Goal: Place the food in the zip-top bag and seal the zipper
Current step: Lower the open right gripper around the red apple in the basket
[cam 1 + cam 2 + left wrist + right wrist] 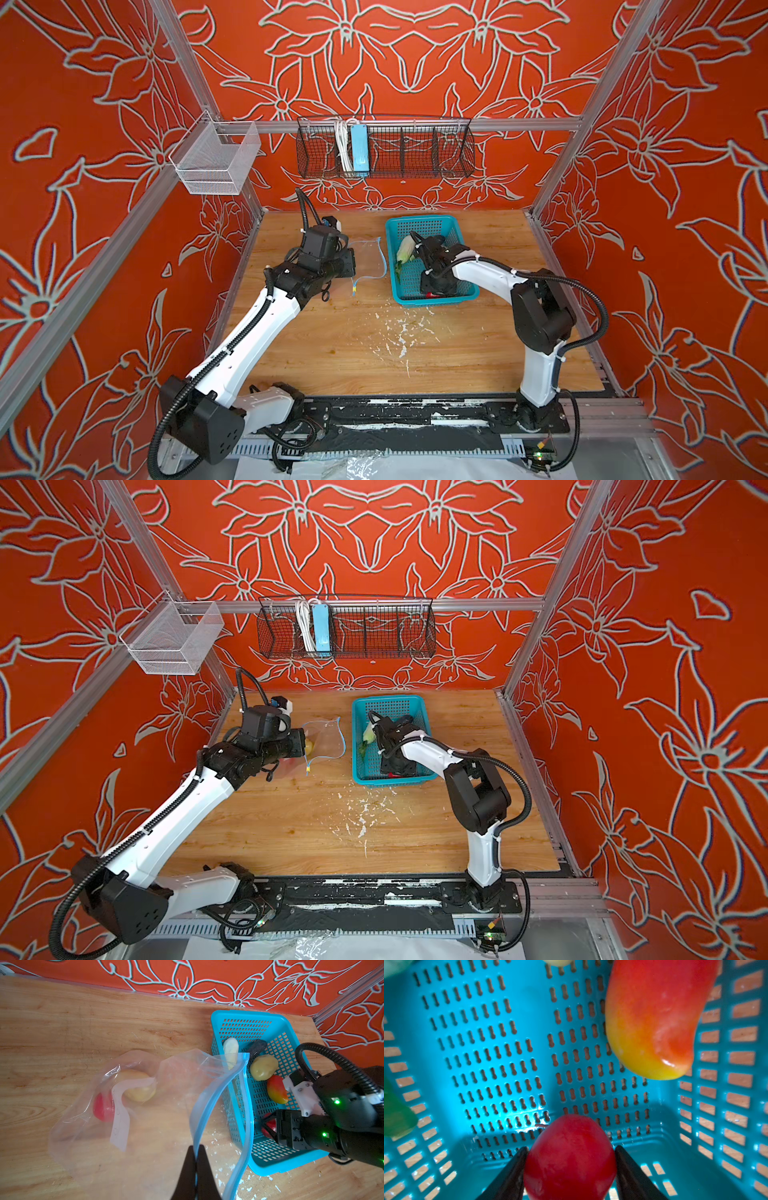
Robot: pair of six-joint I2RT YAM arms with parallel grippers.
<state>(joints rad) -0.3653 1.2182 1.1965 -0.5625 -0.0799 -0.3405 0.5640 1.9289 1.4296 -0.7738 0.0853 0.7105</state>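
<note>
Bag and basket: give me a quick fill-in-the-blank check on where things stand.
The bag holds ____ food items, a potato and a tomato. The left gripper pinches the bag's ____ zipper strip. In the basket, the right gripper straddles a second tomato, near a fruit that is red and ____.
Missing: two; blue; yellow.

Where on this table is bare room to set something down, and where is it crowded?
The widest bare patch of table lies in front, between the zip-top bag, the basket and the arm bases. Another lies between basket and nearest side wall. Crowded: the gap between bag and basket, and the basket itself, where the right claw straddles a red tomato.
</note>
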